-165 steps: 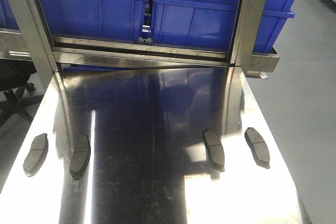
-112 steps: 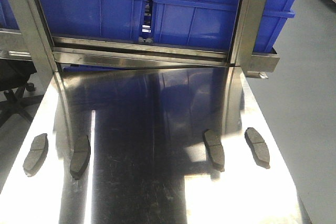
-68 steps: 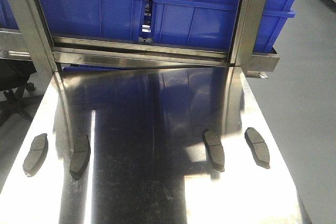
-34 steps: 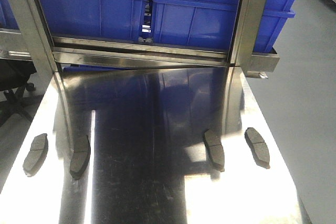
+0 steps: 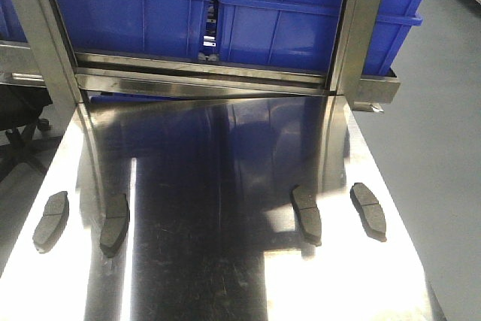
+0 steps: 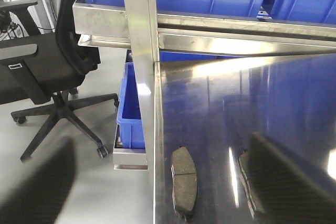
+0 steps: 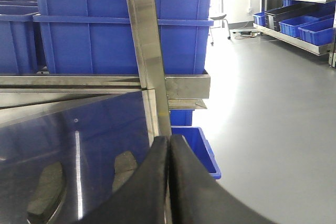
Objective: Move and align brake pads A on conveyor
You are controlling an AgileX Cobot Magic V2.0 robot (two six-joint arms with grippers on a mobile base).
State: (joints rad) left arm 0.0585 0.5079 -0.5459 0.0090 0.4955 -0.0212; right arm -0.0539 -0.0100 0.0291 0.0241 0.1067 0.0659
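- so all four brake pads A (image 5: 307, 214) are lying flat on the shiny steel counter (image 5: 225, 283), in a loose row across its near half
- left pair (image 5: 51, 219) sits by the left edge, right pair (image 5: 368, 210) by the right edge, and the pairs are well apart
- left tool (image 6: 160, 140) is released: fingers spread wide, nothing in them, up over the left-edge pads
- right tool (image 7: 168, 142) is clenched: black fingers pressed together on nothing, by the right edge
- blue bins (image 5: 285, 20) stand past the far edge
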